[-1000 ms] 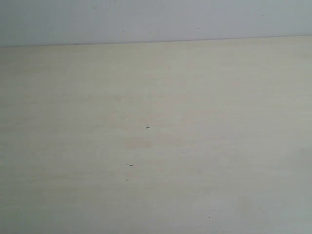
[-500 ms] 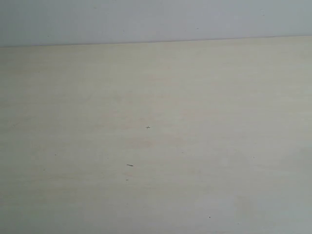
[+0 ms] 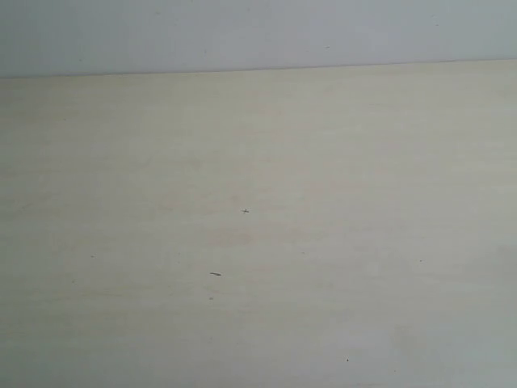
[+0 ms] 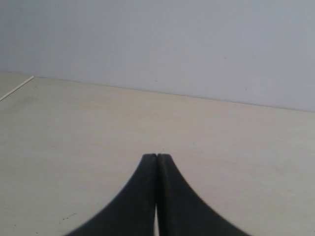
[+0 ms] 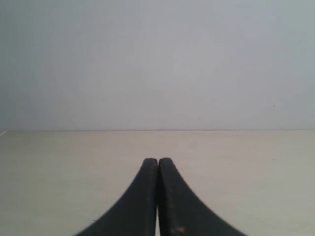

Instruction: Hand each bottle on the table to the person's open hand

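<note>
Operator: Grippers, nearest the lenses: how do they stand?

Observer: The left gripper has its black jaws pressed flat together, tip to tip, with nothing between them. The right gripper is the same, its jaws together and gripping nothing. One of its jaws carries a tiny orange fleck, well back from the tip.

Operator: And below them?

Observer: The table, pale beige with faint wood grain. Both pairs of tips hang over the tabletop, and neither pair touches it. In the exterior view the table fills all but the top strip of the picture.

Operator: What is on the surface?

Observer: Small marks. Nearest the camera is a dark speck. Farther in lies a short dark dash, and beyond that a cross-shaped mark near the middle. The three lie well apart.

Operator: Farther back?

Observer: The table's far edge runs straight across, and a plain grey-white wall rises right behind it. In the left wrist view a thin pale line crosses one corner of the tabletop, short of that wall.
</note>
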Tool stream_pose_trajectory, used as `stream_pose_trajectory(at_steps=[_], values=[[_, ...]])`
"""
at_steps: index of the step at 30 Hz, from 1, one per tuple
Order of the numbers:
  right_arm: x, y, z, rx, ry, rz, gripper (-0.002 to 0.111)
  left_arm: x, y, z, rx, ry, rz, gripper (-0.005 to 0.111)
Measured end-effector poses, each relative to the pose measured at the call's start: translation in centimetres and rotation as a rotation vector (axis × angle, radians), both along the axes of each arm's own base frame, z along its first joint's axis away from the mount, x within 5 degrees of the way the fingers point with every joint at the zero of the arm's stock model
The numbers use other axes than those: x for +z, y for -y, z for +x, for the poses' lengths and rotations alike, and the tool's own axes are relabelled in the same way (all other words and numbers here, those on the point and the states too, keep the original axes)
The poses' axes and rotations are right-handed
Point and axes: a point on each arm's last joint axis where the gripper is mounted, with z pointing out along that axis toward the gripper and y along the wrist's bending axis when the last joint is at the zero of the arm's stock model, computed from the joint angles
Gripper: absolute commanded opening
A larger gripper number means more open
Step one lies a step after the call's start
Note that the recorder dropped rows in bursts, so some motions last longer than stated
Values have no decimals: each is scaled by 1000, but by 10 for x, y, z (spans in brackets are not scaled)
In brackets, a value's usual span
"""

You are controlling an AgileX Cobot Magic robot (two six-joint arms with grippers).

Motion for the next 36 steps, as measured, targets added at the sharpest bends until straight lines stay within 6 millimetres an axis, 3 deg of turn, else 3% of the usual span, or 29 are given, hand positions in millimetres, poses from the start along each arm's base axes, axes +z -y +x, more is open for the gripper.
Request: stream_pose_trajectory(at_steps=[6,11,14,21,36], values=[[1,1,1,-13,28,-34,0,0,0,0,0,0,0,0],[1,2,6,-111,147,-94,0,0,0,0,0,0,0,0],[-14,-2,16,-169,218,-132,0,0,0,0,0,-2,0,0],[-73,-7,36,-275,260,-175,0,0,0,0,0,-2,0,0],[-77,0,36,-395,236,-128,0,-1,0,0,2,-9,-1,0]])
